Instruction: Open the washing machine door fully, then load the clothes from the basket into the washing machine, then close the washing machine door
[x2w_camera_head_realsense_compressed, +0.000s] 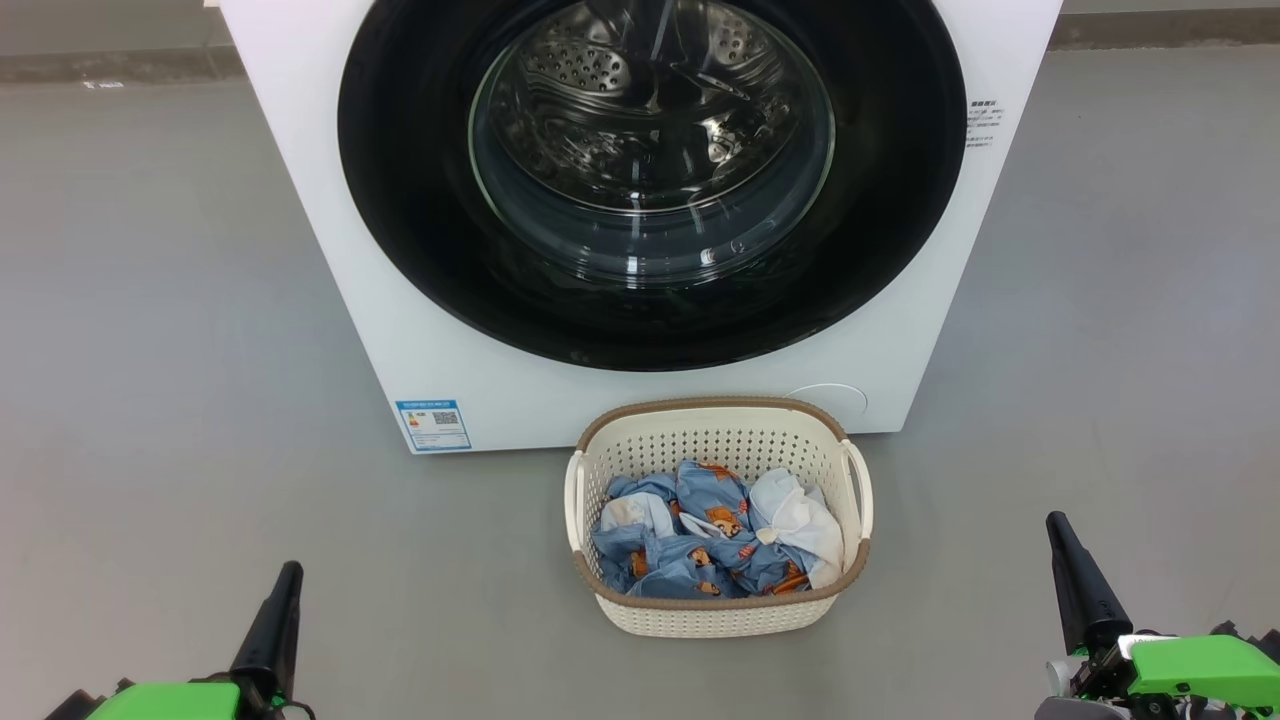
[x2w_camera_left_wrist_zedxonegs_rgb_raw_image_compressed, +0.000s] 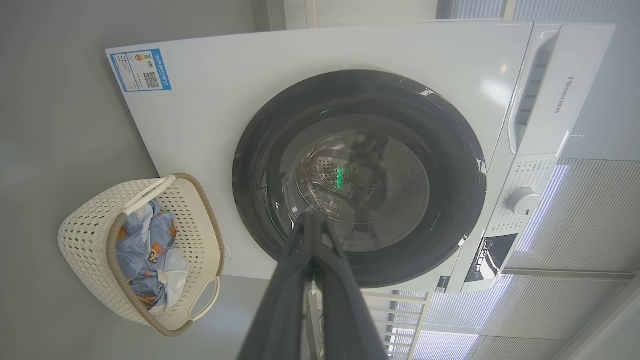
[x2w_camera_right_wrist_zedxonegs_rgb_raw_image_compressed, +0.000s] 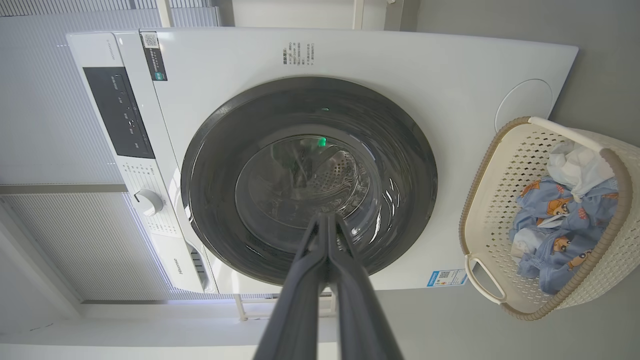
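Observation:
The white washing machine (x2w_camera_head_realsense_compressed: 330, 260) stands straight ahead with its round black door (x2w_camera_head_realsense_compressed: 420, 230) lying flush against the front, the steel drum visible through the glass window (x2w_camera_head_realsense_compressed: 650, 150). On the floor before it sits the cream basket (x2w_camera_head_realsense_compressed: 720, 610) holding the blue printed clothes (x2w_camera_head_realsense_compressed: 690, 545) and a white piece (x2w_camera_head_realsense_compressed: 805, 520). My left gripper (x2w_camera_head_realsense_compressed: 285, 575) is shut at the lower left, well left of the basket. At the lower right my right gripper (x2w_camera_head_realsense_compressed: 1058, 525) is shut too, right of the basket. Both wrist views look at the door (x2w_camera_left_wrist_zedxonegs_rgb_raw_image_compressed: 360, 95) (x2w_camera_right_wrist_zedxonegs_rgb_raw_image_compressed: 310, 105) past closed fingers (x2w_camera_left_wrist_zedxonegs_rgb_raw_image_compressed: 300, 270) (x2w_camera_right_wrist_zedxonegs_rgb_raw_image_compressed: 320, 270).
Grey floor (x2w_camera_head_realsense_compressed: 150, 400) spreads on both sides of the machine and around the basket. A blue label sticker (x2w_camera_head_realsense_compressed: 432, 424) sits low on the machine's front. The control panel with a dial (x2w_camera_right_wrist_zedxonegs_rgb_raw_image_compressed: 146, 201) shows at the machine's top, and pale slatted panels (x2w_camera_left_wrist_zedxonegs_rgb_raw_image_compressed: 575, 215) stand behind.

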